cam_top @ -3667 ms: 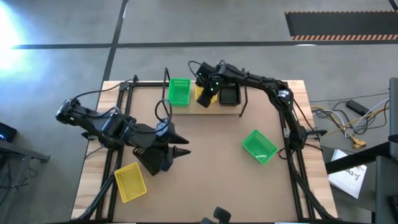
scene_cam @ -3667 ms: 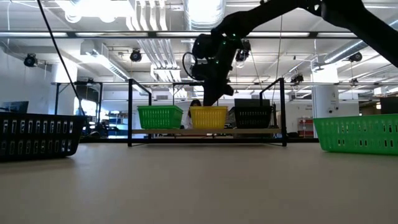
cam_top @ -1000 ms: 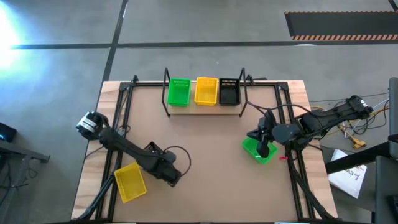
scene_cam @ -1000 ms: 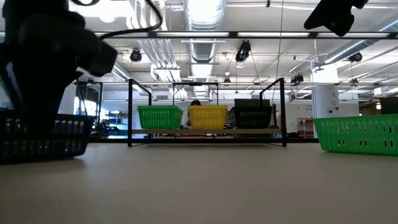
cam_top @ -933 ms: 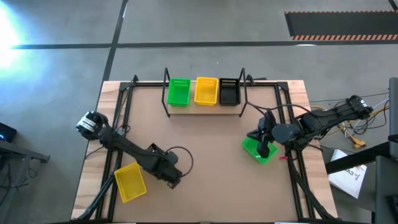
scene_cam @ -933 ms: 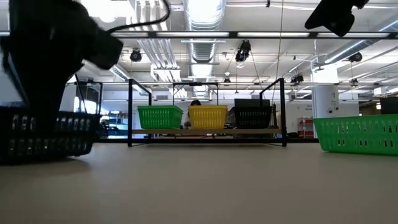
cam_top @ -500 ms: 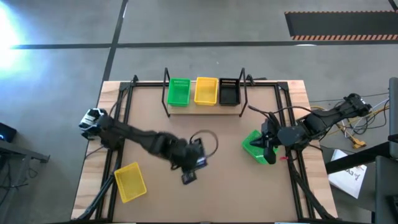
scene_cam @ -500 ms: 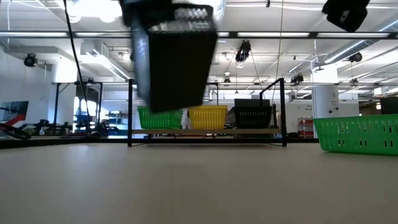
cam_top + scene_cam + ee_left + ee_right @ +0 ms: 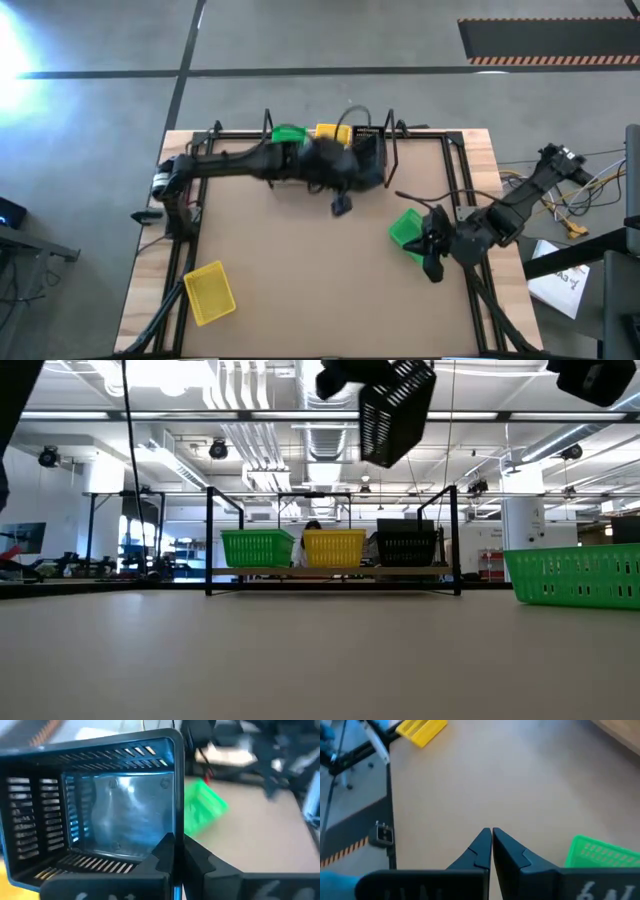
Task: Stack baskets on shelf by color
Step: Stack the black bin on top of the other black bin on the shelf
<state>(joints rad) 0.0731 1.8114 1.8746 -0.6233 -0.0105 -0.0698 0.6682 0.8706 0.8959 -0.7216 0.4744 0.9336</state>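
Left pincer pinching black basket above shelf; right pincer pressed together.

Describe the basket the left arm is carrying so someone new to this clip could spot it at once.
Start at the shelf at the table's far edge, where green, yellow and black baskets sit in a row. Above its right half, the left end effector grips a black basket by one wall. It is the only basket in the air, hanging tilted rather than resting level.
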